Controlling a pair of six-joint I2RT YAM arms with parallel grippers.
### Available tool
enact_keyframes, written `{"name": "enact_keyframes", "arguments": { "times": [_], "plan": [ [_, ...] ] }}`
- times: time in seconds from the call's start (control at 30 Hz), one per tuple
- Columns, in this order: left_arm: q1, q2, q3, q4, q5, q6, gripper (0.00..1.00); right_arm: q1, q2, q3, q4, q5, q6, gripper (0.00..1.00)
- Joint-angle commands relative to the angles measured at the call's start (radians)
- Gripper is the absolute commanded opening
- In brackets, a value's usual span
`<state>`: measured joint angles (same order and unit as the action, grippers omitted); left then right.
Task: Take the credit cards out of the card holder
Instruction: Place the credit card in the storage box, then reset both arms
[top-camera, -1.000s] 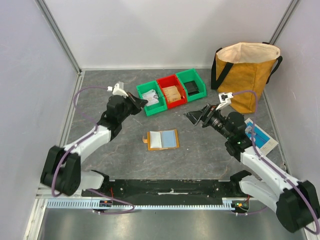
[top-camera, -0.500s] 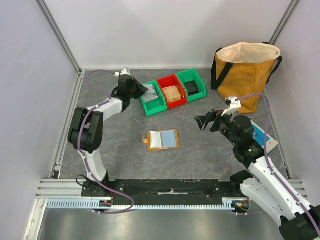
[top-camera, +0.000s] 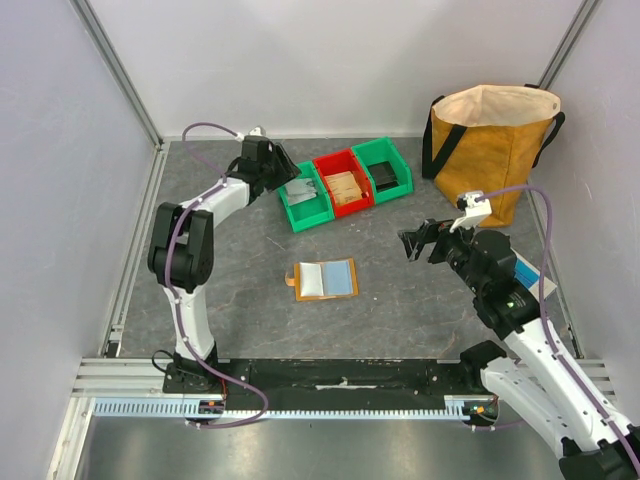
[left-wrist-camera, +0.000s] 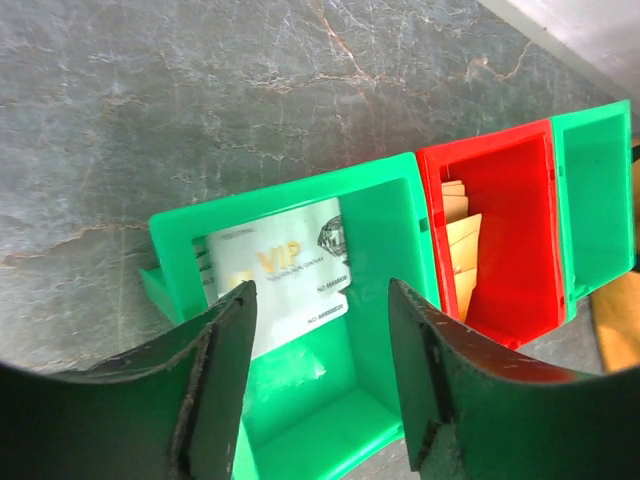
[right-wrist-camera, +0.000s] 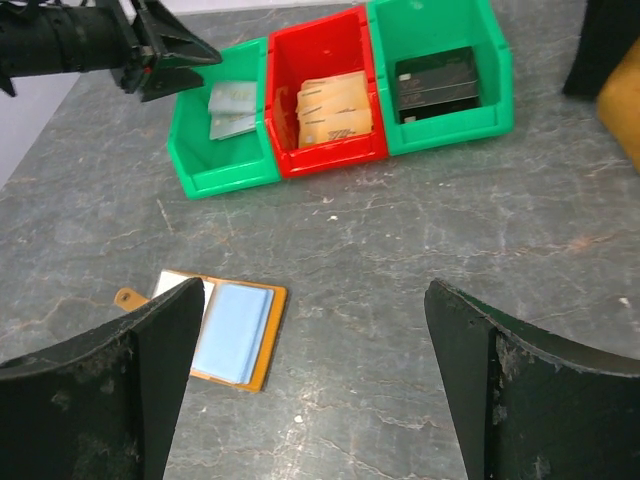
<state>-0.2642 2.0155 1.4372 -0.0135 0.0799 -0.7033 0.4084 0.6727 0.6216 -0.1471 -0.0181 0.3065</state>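
Note:
The card holder (top-camera: 324, 279) lies open on the table's middle, tan-edged, with a whitish left half and a pale blue right half (right-wrist-camera: 232, 330). A whitish credit card (left-wrist-camera: 280, 275) printed "VIP" leans inside the left green bin (top-camera: 300, 208), with another card's edge behind it. My left gripper (left-wrist-camera: 320, 292) hovers over that bin (left-wrist-camera: 390, 230), open, and nothing sits between its fingers. My right gripper (right-wrist-camera: 315, 292) hangs open above the table to the right of the holder (right-wrist-camera: 270, 345), holding nothing. In the top view it (top-camera: 410, 243) sits mid-right.
A red bin (top-camera: 343, 185) with tan cards and a second green bin (top-camera: 383, 172) with a black item stand beside the first. A mustard bag (top-camera: 490, 150) is at back right. A blue-and-white box (top-camera: 530, 275) lies under the right arm.
My left gripper reached over the left green bin and opened, leaving the card in it. My right gripper drew back a little to the right.

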Motion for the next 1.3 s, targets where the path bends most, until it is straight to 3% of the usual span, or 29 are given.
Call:
{"name": "enact_keyframes", "arguments": {
  "times": [0.0, 0.2, 0.43, 0.87, 1.03, 1.27],
  "plan": [
    [0.008, -0.112, 0.038, -0.129, -0.077, 0.148, 0.65, -0.002, -0.033, 0.067, -0.058, 0.095, -0.061, 0.98],
    [0.008, -0.325, -0.023, -0.215, -0.186, 0.257, 0.76, -0.003, -0.116, 0.087, -0.149, 0.253, -0.095, 0.98],
    [0.006, -0.702, -0.240, -0.279, -0.239, 0.332, 0.87, -0.002, -0.251, 0.125, -0.227, 0.423, -0.141, 0.98],
    [0.005, -1.769, -0.819, -0.192, -0.318, 0.516, 0.91, -0.002, -0.475, 0.061, -0.235, 0.596, -0.202, 0.98],
    [0.006, -1.951, -0.877, -0.217, -0.316, 0.527, 0.92, -0.002, -0.547, 0.000, -0.183, 0.603, -0.199, 0.98],
    [0.006, -1.951, -0.879, -0.217, -0.307, 0.515, 0.92, -0.005, -0.535, -0.010, -0.180, 0.599, -0.207, 0.98]
  ]
}}
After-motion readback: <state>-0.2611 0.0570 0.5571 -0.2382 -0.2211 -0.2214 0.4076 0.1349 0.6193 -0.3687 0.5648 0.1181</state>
